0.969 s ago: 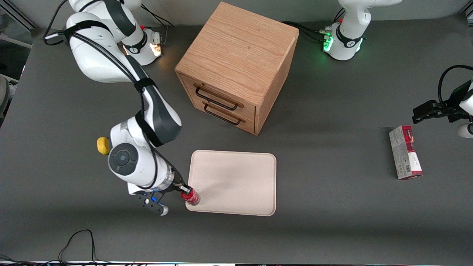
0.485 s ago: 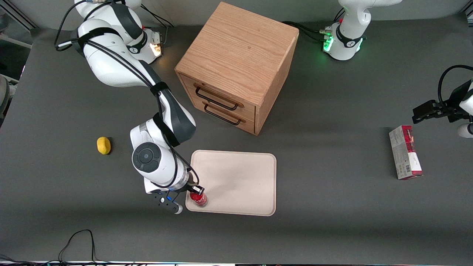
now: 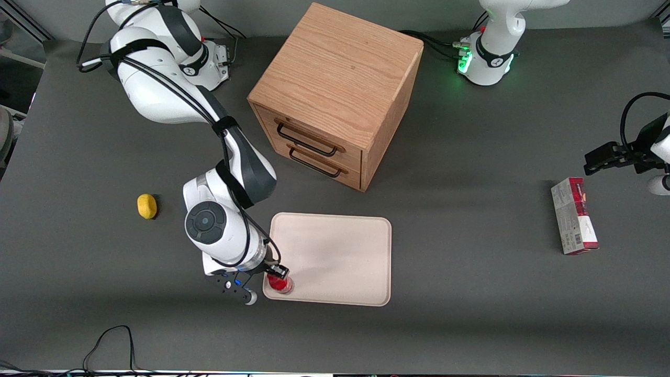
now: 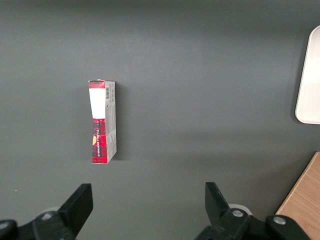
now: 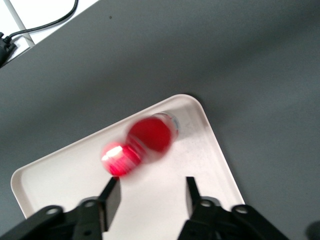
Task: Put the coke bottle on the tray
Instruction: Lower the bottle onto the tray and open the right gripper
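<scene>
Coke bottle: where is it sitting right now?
The coke bottle stands on the tray, in the corner nearest the front camera at the working arm's end, with the open gripper just above it.

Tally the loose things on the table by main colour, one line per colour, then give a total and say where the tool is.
Red: 2, the coke bottle and the carton
Yellow: 1, the lemon-like lump
Off-white: 1, the tray
Wood brown: 1, the drawer cabinet
Total: 5
The tool hangs open above the bottle at the tray's corner.
</scene>
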`<state>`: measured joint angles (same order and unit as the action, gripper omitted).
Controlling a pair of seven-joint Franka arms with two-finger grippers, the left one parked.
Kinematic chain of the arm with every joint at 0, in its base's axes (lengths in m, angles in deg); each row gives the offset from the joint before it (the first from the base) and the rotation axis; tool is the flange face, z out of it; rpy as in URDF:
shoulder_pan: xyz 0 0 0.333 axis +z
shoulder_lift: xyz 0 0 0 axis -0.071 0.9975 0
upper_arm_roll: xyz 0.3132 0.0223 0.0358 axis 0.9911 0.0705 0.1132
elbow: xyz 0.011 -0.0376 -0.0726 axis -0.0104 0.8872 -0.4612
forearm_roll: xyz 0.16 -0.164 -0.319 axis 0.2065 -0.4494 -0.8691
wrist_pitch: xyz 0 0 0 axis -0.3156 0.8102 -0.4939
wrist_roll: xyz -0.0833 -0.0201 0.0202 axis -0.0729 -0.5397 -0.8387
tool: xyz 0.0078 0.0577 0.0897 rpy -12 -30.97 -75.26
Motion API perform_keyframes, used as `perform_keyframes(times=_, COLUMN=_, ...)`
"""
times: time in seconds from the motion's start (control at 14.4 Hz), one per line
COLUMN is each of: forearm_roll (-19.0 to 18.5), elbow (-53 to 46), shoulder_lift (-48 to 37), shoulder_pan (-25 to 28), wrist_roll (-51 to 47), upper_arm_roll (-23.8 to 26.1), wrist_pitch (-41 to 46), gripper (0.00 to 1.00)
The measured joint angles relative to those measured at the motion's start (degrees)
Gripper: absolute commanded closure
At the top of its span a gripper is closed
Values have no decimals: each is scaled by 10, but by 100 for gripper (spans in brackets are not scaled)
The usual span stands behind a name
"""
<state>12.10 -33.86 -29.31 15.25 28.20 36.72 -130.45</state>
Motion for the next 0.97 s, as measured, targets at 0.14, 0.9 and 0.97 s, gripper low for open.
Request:
perform_keyframes(times=0.14, forearm_roll=0, elbow=-3, shoulder_lift=0, shoulder_pan=0, wrist_roll=0, upper_arm_roll=-1, wrist_pitch=0, gripper=0)
perform_keyframes(times=0.9, forearm_roll=-1, elbow=-16, shoulder_lift=-3, shoulder_pan=-14, wrist_roll=3, upper_arm_roll=-4, wrist_pitch=11, gripper=0)
perform_keyframes(times=0.97, forearm_roll=-1, elbow=-19, shoulder_lift=-9, shoulder_pan=-19, wrist_roll=13, upper_arm_roll=-4, wrist_pitch=32, gripper=0)
